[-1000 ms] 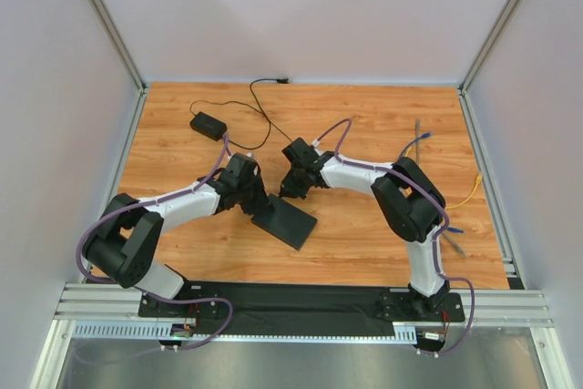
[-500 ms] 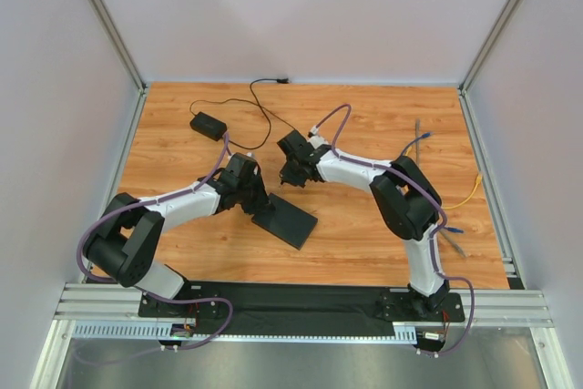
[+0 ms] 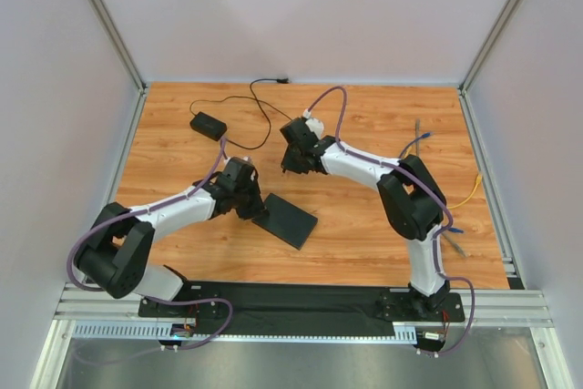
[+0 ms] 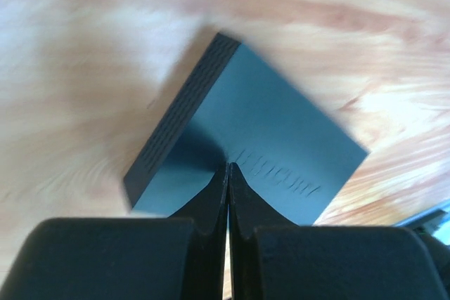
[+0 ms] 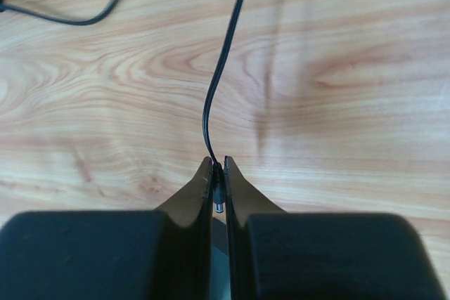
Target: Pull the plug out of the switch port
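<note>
Plug (image 5: 219, 200) pinched in right jaws (clear of switch (image 3: 286, 220)), left jaws closed

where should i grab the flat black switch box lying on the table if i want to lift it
The flat matte-black rectangular switch lies flat on the wooden table, so only its thin edges can be pinched. Likely best: come straight down and close on its two long side walls near the middle, across the shorter width. The left gripper, shut above it, must open first.
</note>
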